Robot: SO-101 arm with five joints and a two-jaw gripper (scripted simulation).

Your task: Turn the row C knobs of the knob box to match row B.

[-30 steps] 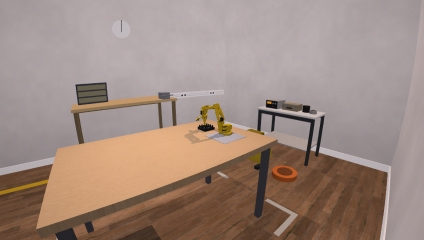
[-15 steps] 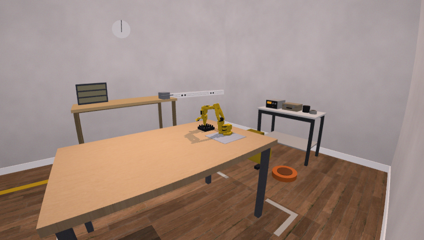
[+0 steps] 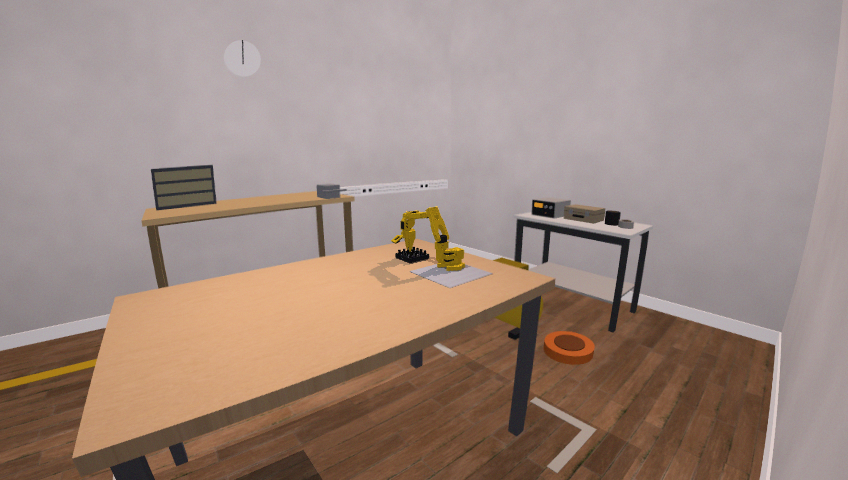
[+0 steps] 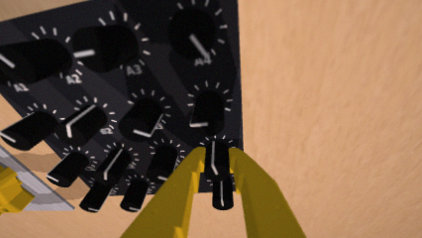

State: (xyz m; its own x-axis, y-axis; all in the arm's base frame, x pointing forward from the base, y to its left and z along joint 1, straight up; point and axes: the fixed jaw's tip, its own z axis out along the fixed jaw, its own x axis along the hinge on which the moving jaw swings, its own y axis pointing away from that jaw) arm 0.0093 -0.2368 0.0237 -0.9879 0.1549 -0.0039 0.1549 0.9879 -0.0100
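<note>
The black knob box (image 3: 413,257) (image 4: 163,79) lies on the wooden table (image 3: 267,333), next to the yellow arm's base. In the wrist view its rows run from A at the top down to the row nearest me, with labels A1 to A4 showing. My gripper (image 4: 216,154) (image 3: 408,248) reaches down onto the box and is shut on the knob C4 (image 4: 216,161), at the right end of the third row. That knob's white pointer runs almost straight up and down in the view. Knob B4 (image 4: 205,110) stands just above it. A fourth-row knob (image 4: 223,194) shows between my fingers below it.
The arm's base stands on a grey mat (image 3: 461,276) (image 4: 30,190) near the table's far right edge. A side table (image 3: 583,221) with instruments, a wooden bench (image 3: 243,208) and an orange ring (image 3: 568,347) on the floor are well away.
</note>
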